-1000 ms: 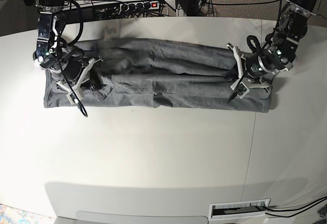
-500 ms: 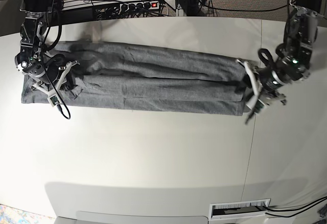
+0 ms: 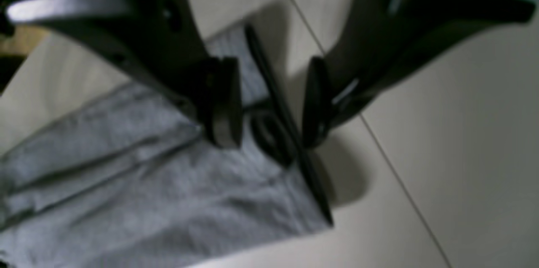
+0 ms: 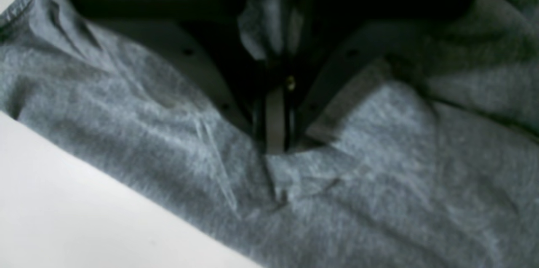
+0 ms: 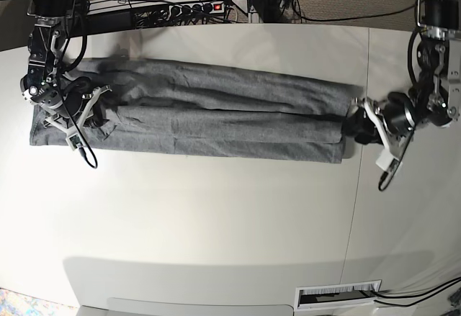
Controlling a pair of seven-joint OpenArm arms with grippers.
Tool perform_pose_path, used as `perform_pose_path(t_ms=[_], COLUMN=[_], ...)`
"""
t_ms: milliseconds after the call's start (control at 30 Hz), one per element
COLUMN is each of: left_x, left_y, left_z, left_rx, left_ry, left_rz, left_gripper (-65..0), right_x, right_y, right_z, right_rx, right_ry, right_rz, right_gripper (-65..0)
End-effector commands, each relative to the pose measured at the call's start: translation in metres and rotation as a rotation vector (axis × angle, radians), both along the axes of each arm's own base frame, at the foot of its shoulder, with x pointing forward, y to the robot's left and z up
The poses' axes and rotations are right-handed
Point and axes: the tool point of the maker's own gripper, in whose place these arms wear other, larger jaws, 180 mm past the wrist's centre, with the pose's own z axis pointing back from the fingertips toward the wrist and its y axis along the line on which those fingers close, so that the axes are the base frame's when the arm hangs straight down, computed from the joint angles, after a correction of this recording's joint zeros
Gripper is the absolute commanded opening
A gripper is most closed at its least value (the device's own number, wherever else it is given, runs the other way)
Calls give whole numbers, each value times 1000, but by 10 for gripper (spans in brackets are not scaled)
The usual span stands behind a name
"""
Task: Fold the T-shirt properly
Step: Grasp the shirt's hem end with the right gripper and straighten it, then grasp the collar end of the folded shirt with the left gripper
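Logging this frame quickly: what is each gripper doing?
Left gripper: open, holding nothing.
Right gripper: shut on the T-shirt.

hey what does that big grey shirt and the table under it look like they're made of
The large heather-grey T-shirt: apparently soft knit, probably cotton or a blend; matte, mottled grey, with limp creases. The off-white table: smooth and hard, likely laminate or painted board; a faint sheen and a straight panel seam show.
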Motion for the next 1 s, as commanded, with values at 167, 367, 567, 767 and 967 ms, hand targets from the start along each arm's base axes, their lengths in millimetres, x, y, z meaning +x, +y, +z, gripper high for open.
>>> perform_pose_path(t_ms=[167,367,567,767,967], left_x=[27,35,28,22,20], left_y=[9,23,22,20,20], left_z=[6,-6,-12,-18,-19], left_rx=[-146,-272,-304,-297,-293], left_ry=[65,188,232,253,262], left_rz=[49,102,91,83,78], left_gripper=[-390,-390,-390,-390,-390], right_x=[-5,-7,-6,-7,-7], right_y=[-14,-15,-15,-15,-15], right_z=[-1,-2,-2,-2,-2], right_rx=[-58,-62,-61,-62,-61], right_ry=[43,52,51,52,52], right_rz=[-8,-10,-9,-9,-10], right_gripper=[-650,-650,-650,-650,-650])
